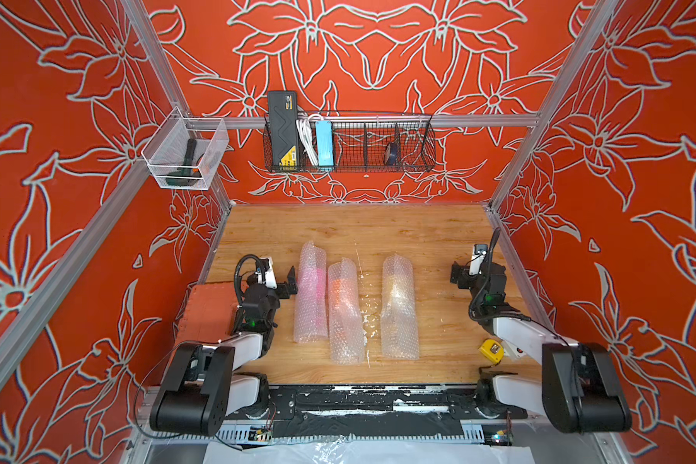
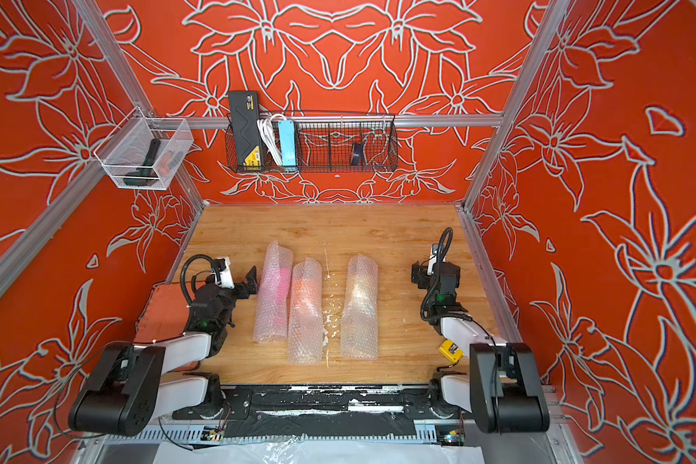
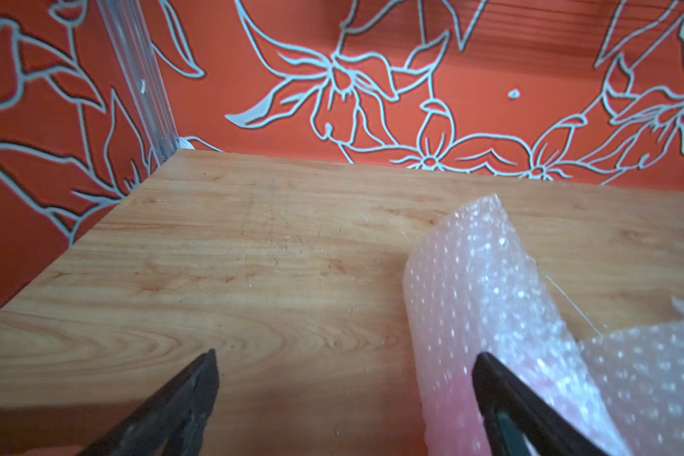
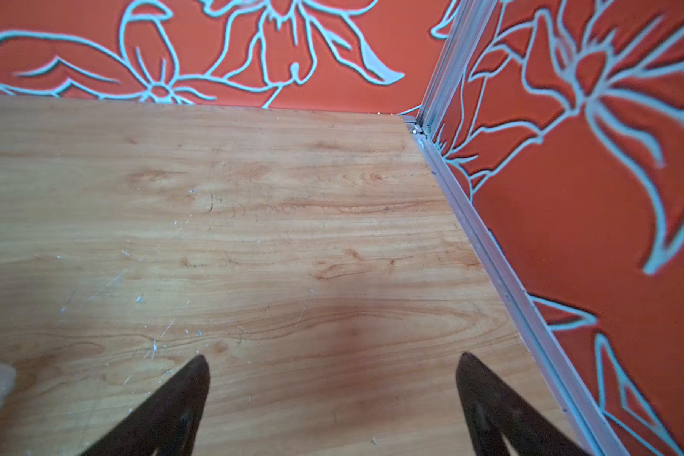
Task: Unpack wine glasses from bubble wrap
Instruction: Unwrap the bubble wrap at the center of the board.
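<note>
Three rolls of bubble wrap lie side by side, mid-table, in both top views. The left roll (image 1: pixel 310 293) (image 2: pixel 275 293) shows pink through it, the middle roll (image 1: pixel 344 317) (image 2: pixel 306 313) orange, the right roll (image 1: pixel 398 309) (image 2: pixel 360 309) a yellowish glow. The wine glasses are only those blurred colours inside the wrap. My left gripper (image 1: pixel 289 282) (image 3: pixel 345 353) stands open just left of the pink roll (image 3: pixel 470 284), one finger overlapping its edge in the wrist view. My right gripper (image 1: pixel 457 275) (image 4: pixel 332 356) is open over bare wood, well right of the rolls.
A yellow tape measure (image 1: pixel 492 350) lies by the right arm's base. An orange-brown block (image 1: pixel 210 309) sits at the table's left edge under the left arm. A wire basket (image 1: pixel 350 140) and a clear bin (image 1: pixel 185 152) hang on the walls. Aluminium rails border the table.
</note>
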`<move>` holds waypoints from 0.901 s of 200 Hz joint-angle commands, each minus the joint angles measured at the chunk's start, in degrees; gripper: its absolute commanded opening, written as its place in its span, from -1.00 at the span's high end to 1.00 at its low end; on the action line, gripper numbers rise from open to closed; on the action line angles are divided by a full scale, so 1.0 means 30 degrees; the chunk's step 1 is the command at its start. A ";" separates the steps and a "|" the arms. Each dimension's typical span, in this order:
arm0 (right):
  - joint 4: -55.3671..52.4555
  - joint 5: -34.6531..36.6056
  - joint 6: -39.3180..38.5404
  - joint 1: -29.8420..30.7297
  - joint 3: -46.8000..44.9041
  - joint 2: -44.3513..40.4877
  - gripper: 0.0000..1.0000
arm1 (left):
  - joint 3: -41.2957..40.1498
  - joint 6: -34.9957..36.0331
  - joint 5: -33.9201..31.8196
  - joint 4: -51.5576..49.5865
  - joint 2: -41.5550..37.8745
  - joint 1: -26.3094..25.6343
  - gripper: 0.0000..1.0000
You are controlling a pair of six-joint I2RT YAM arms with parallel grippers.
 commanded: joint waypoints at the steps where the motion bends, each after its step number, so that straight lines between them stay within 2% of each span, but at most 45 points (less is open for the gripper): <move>1: -0.3978 0.0785 0.2334 -0.0009 0.1198 -0.1681 -0.95 | 0.1063 -0.1707 -0.1628 -0.3304 -0.1004 -0.0093 -0.98; 19: -0.5112 0.0679 0.3588 -0.0034 0.1707 -0.2683 -0.95 | 0.1331 -0.4087 -0.3074 -0.4399 -0.1900 -0.0092 -0.98; 34: -0.6436 -0.0560 0.4017 -0.0042 0.2428 -0.3305 -0.95 | 0.1947 -0.8705 -0.5380 -0.7301 -0.2766 -0.0064 -0.98; 40: -0.7176 -0.1305 0.3983 -0.0037 0.2864 -0.3445 -0.95 | 0.2157 -0.9811 -0.5544 -0.8282 -0.3081 -0.0022 -0.98; 73: -0.9591 -0.5412 0.5200 -0.0035 0.4287 -0.2983 -0.95 | 0.2811 -0.9839 -0.0074 -0.8479 -0.4107 0.0053 -0.98; 95: -1.0123 -0.8391 0.5651 -0.0010 0.4732 -0.2088 -0.94 | 0.3712 -1.0512 0.1809 -0.9984 -0.3814 0.0053 -0.98; 119: -1.1172 -0.9658 0.5877 0.0020 0.5257 -0.1582 -0.93 | 0.5071 -1.0138 0.3580 -1.2140 -0.3452 0.0053 -0.98; 153: -1.3506 -1.1430 0.5841 0.0165 0.6298 -0.1171 -0.91 | 0.6434 -0.9613 0.8762 -1.4041 -0.2527 0.0051 -0.90; 172: -1.4931 -1.2467 0.5636 0.0453 0.6871 -0.0871 -0.91 | 0.7067 -0.9321 1.0533 -1.5720 -0.2341 0.0026 -0.91; 180: -1.5624 -1.2726 0.5464 0.0719 0.7102 -0.0682 -0.91 | 0.7356 -0.9084 1.1098 -1.6477 -0.2407 0.0027 -0.97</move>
